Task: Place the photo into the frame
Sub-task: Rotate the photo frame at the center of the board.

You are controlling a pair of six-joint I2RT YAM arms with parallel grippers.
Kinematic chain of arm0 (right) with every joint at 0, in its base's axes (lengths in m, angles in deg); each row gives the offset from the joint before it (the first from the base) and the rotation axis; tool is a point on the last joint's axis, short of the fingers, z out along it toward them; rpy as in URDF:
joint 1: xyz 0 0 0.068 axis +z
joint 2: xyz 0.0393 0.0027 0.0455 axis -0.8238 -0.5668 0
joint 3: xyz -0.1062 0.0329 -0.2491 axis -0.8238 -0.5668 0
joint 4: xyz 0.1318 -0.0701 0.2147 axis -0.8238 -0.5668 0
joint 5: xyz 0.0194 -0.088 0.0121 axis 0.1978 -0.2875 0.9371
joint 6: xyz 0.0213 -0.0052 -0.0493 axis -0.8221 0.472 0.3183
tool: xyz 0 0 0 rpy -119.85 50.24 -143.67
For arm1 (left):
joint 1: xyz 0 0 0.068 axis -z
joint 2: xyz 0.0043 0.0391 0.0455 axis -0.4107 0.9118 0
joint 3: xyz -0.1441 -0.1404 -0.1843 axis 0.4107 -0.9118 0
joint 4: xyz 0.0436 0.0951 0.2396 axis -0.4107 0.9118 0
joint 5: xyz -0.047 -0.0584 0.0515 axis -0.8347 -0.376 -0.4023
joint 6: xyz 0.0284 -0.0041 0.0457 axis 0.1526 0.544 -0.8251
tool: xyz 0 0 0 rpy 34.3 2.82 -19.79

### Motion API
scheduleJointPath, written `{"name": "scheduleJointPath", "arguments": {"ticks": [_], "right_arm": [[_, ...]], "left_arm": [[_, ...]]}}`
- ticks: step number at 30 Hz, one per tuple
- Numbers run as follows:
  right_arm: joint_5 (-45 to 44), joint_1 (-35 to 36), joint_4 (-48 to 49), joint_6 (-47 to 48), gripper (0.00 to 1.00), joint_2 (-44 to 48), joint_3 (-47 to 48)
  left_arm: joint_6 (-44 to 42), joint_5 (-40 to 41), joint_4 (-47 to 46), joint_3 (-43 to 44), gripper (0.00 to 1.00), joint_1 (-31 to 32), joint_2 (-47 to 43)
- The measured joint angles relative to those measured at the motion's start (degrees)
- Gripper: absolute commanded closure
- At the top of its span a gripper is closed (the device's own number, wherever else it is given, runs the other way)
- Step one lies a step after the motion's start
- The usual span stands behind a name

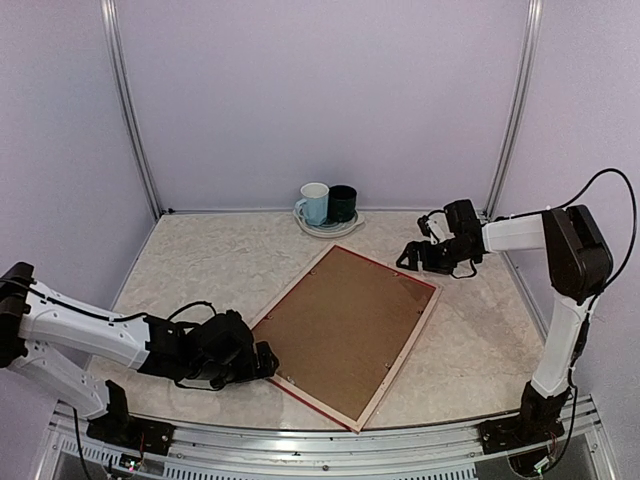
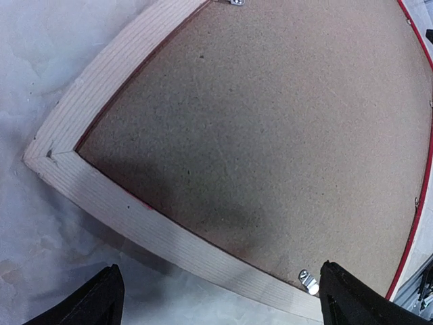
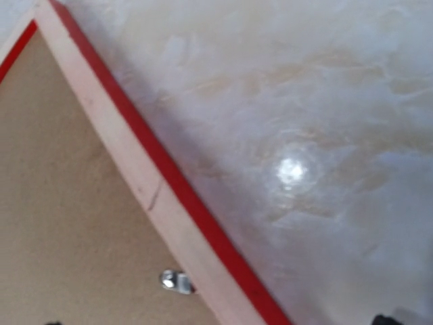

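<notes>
While its jaws gape w/ nothing held, left gripper (image 1: 263, 360) sits by near-left corner of thin rectangular frame (image 2: 149, 230), grained pale-wood back up, red-edged, flat mid marbled tabletop (image 1: 200, 260); fibrous brown backing board (image 1: 345, 330) inside. Right gripper (image 1: 412, 258), also released, at far-right corner.

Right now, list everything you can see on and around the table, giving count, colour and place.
frame: one, pale wood back with red edge, lying face down at an angle mid-table
backing board: one, brown, set in the frame's back
clips: several, silver, along the frame's inner edge
mug: one, pale blue and white, on the plate at the far edge
cup: one, dark, beside the mug on the same plate
plate: one, pale, by the back wall
table: one, pale marbled, under everything
left gripper: one, black, open, by the frame's near-left corner
right gripper: one, black, open, by the frame's far-right corner
</notes>
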Motion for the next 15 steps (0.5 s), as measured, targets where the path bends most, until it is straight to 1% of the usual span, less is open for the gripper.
{"name": "scheduleJointPath", "arguments": {"ticks": [6,12,15], "right_arm": [[4.11,0.0,2.25,0.15,0.01,0.0,-3.06],[4.96,-0.55,6.78,0.72,0.01,1.14,-8.09],[4.92,-0.55,7.41,0.68,0.01,2.86,-10.4]], "left_arm": [[-1.88,-0.13,-4.33,0.17,0.01,-2.01,2.78],[-4.42,0.24,-6.86,2.27,0.01,-3.41,6.43],[-5.42,0.35,-7.78,3.17,0.01,-4.17,7.78]]}}
